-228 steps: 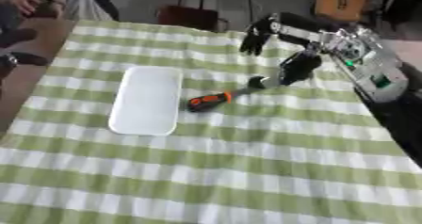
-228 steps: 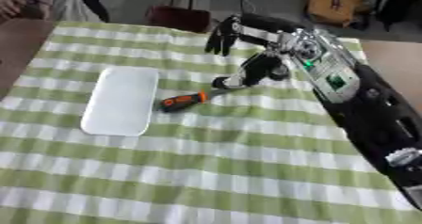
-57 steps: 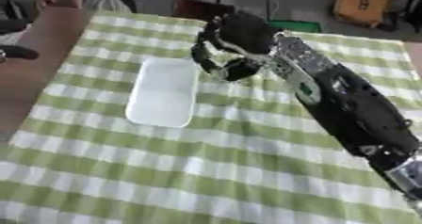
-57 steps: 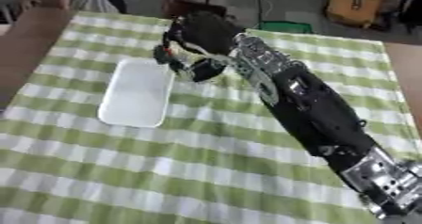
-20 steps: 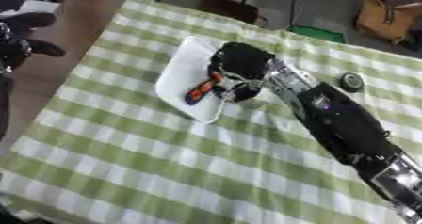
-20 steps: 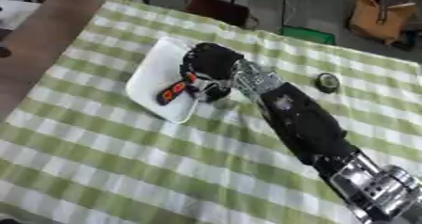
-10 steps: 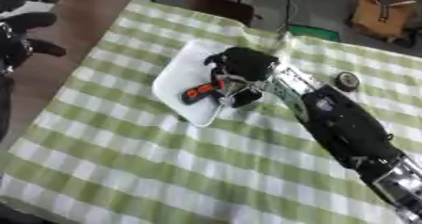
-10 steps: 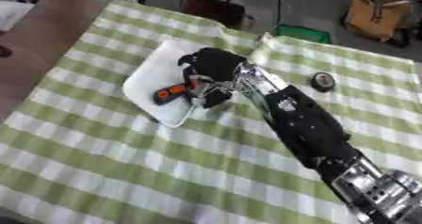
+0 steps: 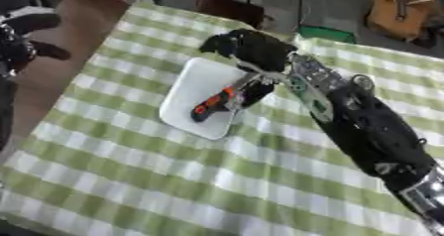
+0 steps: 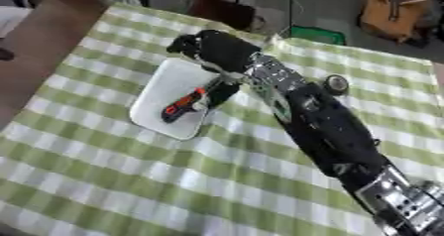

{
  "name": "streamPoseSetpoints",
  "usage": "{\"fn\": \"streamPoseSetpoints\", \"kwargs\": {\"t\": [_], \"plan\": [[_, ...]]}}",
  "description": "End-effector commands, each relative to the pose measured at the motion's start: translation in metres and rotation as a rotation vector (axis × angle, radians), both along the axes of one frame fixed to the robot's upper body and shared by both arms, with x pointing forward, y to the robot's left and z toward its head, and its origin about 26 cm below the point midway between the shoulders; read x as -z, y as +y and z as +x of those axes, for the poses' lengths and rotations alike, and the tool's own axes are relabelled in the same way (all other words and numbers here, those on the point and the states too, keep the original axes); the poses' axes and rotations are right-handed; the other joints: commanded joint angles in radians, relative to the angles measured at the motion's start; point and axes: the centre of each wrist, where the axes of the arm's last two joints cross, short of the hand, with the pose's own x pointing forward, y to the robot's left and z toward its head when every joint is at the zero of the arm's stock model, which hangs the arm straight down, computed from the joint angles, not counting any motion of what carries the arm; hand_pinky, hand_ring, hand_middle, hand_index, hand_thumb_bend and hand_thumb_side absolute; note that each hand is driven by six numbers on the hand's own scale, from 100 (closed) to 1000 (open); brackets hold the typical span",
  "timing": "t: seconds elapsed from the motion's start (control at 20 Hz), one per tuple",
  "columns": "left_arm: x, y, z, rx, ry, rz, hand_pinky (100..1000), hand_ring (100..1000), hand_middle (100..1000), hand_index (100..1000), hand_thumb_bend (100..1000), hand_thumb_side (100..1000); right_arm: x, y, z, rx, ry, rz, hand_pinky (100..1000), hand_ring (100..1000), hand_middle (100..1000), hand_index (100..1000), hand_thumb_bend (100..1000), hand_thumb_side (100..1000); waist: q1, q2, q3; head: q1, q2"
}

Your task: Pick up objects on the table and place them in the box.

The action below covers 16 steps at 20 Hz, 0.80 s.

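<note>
Left eye view: right hand (image 9: pixel 252 51) above white tray (image 9: pixel 193 88), fingers letting go of screwdriver (image 9: pixel 216 101), which rests in the tray, long axis diagonal. Left hand at the far left edge.

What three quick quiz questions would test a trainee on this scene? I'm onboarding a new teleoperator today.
1. True or false: the screwdriver lies on the bare tablecloth, clear of the white tray.
2. Which hand is over the tray: A) right hand, B) left hand?
3. Fill in: the screwdriver's handle is orange and ____.

Key: 1. False, it is in the tray. 2. A. 3. black.
</note>
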Motion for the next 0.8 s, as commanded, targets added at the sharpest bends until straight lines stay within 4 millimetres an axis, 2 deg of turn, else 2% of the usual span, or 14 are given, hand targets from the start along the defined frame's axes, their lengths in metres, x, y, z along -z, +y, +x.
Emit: {"fn": "streamPoseSetpoints", "kwargs": {"t": [0.05,0.2,0.45,0.6,0.8], "plan": [[-0.008,0.002,-0.003,0.005,-0.03,0.003,622,792,845,838,607,768,-0.029,-0.003,-0.011,-0.002,-0.069,0.027,855,792,881,967,647,561,0.012,-0.024,-0.004,0.002,-0.009],[-0.008,0.002,-0.003,0.004,-0.029,0.003,622,791,844,838,608,767,-0.043,0.001,-0.021,-0.027,-0.13,0.07,864,790,875,968,603,585,0.017,-0.03,-0.012,0.003,-0.012],[-0.008,0.003,-0.004,0.006,-0.031,0.006,623,791,844,839,612,765,-0.059,0.001,-0.037,-0.056,-0.201,0.149,852,781,863,960,596,592,0.028,-0.039,-0.028,0.009,-0.016],[-0.008,0.006,-0.005,-0.004,-0.033,0.006,623,792,843,839,632,741,-0.065,-0.003,-0.047,-0.067,-0.214,0.193,818,764,846,948,625,568,0.036,-0.045,-0.043,0.022,-0.018],[-0.006,0.014,-0.005,-0.037,-0.033,0.013,623,791,843,839,621,761,-0.067,-0.014,-0.061,-0.069,-0.165,0.285,777,741,826,936,672,533,0.047,-0.051,-0.086,0.051,-0.036]]}}
